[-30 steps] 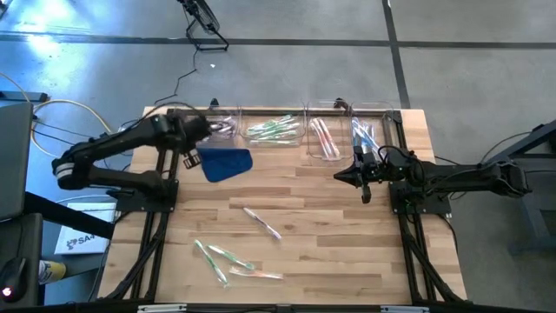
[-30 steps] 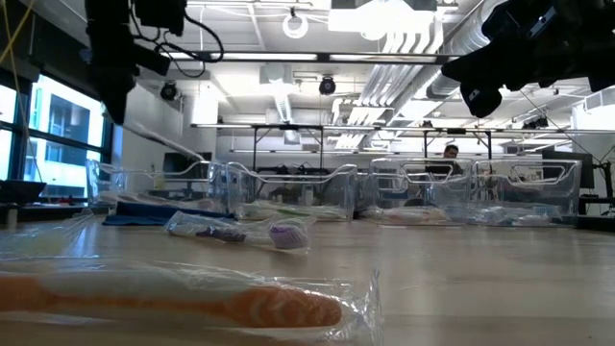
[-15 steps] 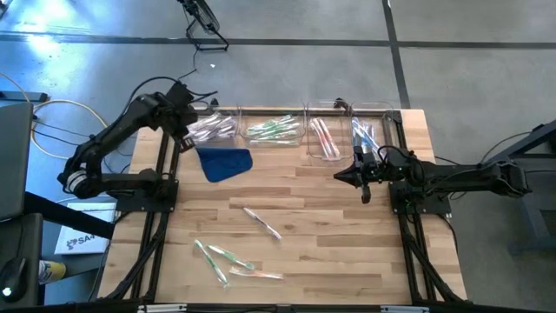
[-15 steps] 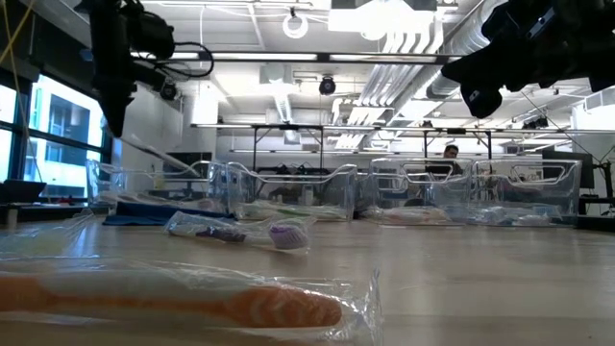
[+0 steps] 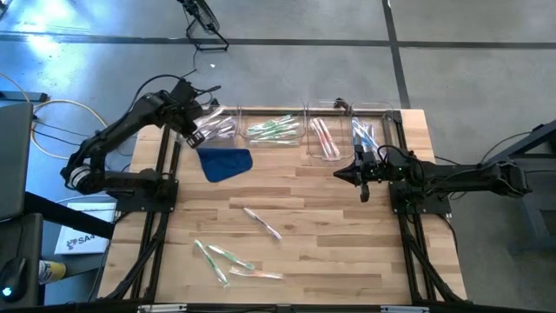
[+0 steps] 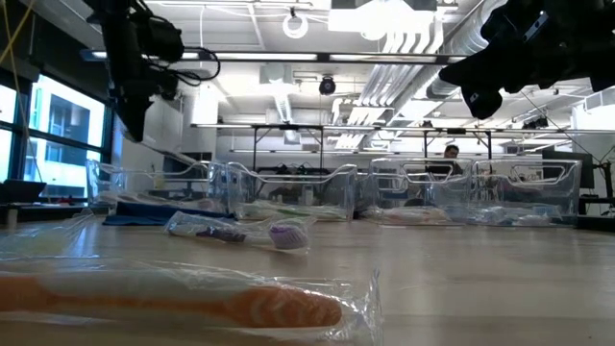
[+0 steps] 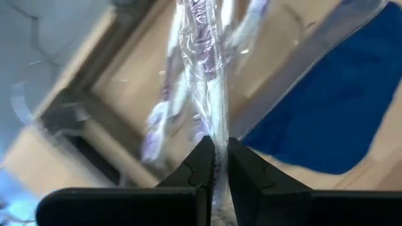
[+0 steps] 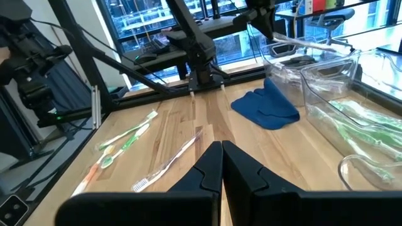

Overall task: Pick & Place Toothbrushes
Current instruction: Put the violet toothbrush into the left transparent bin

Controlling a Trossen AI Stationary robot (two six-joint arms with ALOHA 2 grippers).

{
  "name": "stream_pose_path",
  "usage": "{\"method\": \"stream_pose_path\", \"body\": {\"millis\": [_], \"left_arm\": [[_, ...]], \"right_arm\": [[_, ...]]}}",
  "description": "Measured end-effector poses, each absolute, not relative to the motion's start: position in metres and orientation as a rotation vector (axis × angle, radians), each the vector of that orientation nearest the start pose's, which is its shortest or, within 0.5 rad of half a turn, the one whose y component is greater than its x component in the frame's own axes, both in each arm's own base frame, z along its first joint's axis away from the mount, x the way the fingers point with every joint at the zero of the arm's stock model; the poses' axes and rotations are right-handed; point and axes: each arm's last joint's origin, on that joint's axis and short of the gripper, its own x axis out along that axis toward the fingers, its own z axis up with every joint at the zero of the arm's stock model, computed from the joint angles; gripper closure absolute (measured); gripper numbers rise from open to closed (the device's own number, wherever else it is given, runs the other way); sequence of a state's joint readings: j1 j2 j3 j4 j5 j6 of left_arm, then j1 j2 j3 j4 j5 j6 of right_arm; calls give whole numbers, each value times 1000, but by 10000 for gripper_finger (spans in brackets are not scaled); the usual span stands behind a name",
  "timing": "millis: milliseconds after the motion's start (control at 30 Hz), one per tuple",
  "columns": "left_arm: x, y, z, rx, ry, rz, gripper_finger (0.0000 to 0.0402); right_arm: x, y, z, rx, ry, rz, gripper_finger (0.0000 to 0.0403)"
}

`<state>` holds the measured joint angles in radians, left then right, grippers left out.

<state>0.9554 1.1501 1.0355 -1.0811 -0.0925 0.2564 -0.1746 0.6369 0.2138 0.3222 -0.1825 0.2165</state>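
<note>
My left gripper [image 5: 193, 132] hangs over the leftmost clear bin [image 5: 217, 127] at the table's far left, shut on a clear-wrapped toothbrush [image 7: 210, 75]. Purple toothbrushes [image 7: 157, 129] lie in that bin. Three more bins to its right hold green [image 5: 274, 129], pink [image 5: 323, 137] and blue [image 5: 365, 135] toothbrushes. Several wrapped toothbrushes lie loose on the table, one at the middle [image 5: 262, 223] and others near the front [image 5: 228, 261]. My right gripper [image 5: 340, 175] is shut and empty, above the table's right half. My left gripper pinches the toothbrush's wrapped end [image 7: 218, 154] between its two fingertips. The fingers point steeply down and lie roughly along the toothbrush. The rest of the toothbrush reaches out past the fingertips over the bin; whether its free end touches the bin I cannot tell.
A blue cloth [image 5: 224, 163] lies on the table just in front of the leftmost bin. The four bins stand in a row along the far edge. In the low view, an orange wrapped toothbrush [image 6: 173, 303] lies close to the front edge.
My left gripper has swung from beside the blue cloth toward the table's far edge, to a place over the leftmost bin. It turned as it went and kept its hold on the wrapped toothbrush.
</note>
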Motion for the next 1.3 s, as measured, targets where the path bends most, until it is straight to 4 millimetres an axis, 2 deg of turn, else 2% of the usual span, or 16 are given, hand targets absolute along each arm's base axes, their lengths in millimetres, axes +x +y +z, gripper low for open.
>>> {"method": "stream_pose_path", "body": {"millis": [233, 467, 633, 1000, 1200, 1300], "left_arm": [[133, 189, 254, -352, 1311, 605, 376], [143, 207, 234, -332, 1379, 641, 375], [145, 210, 232, -293, 1375, 643, 357], [145, 212, 233, -267, 1378, 660, 267], [146, 212, 234, -263, 1373, 661, 256], [149, 216, 245, -249, 1338, 678, 256]], "right_arm": [[150, -21, 205, 234, 100, -2, 401], [150, -21, 204, 261, 107, -3, 401], [150, -21, 202, 284, 127, -9, 401], [150, -21, 202, 281, 126, -9, 401], [150, -21, 202, 281, 126, -9, 401], [150, -21, 202, 280, 125, -9, 401]]}}
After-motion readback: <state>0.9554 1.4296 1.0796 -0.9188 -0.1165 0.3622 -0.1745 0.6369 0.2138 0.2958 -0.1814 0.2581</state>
